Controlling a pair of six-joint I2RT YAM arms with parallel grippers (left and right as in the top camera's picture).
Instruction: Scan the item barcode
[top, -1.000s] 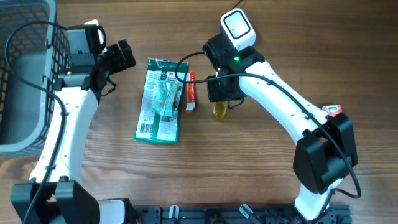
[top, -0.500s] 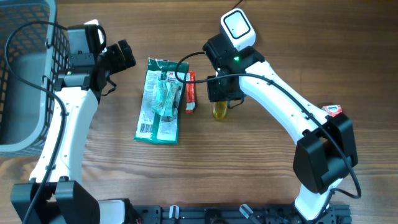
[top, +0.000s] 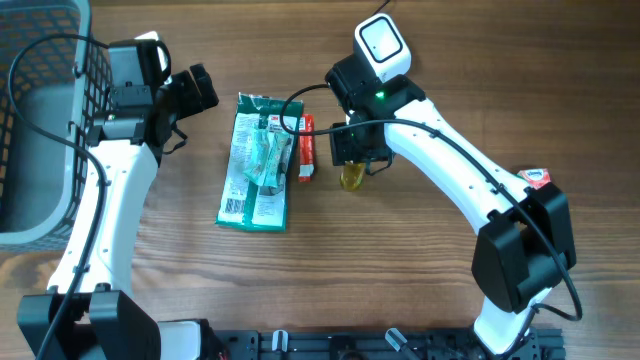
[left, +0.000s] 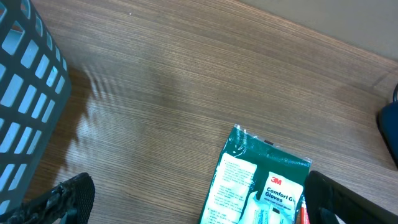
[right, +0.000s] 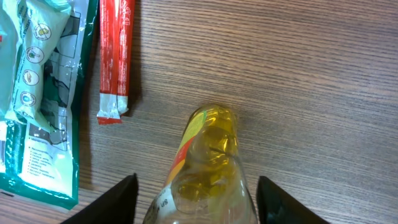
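Observation:
A small clear bottle of yellow liquid (right: 208, 162) with a red and white label sits between the fingers of my right gripper (right: 198, 199). Its far end touches the wood. The jaws stand apart from it, with a gap on each side, so the gripper is open. From overhead the bottle (top: 351, 178) shows just below the right gripper (top: 355, 150). My left gripper (top: 195, 90) hovers open and empty at the left of a green glove pack (top: 255, 165). In the left wrist view the left gripper (left: 199, 205) frames that pack's top edge (left: 261, 186).
A red stick packet (top: 307, 148) lies between the glove pack and the bottle, also in the right wrist view (right: 116, 56). A grey mesh basket (top: 30, 130) stands at the far left. A small red and white item (top: 537, 178) lies at the right.
The right gripper's jaws have spread wider and let go of the bottle. Both arms and the other items stay where they were.

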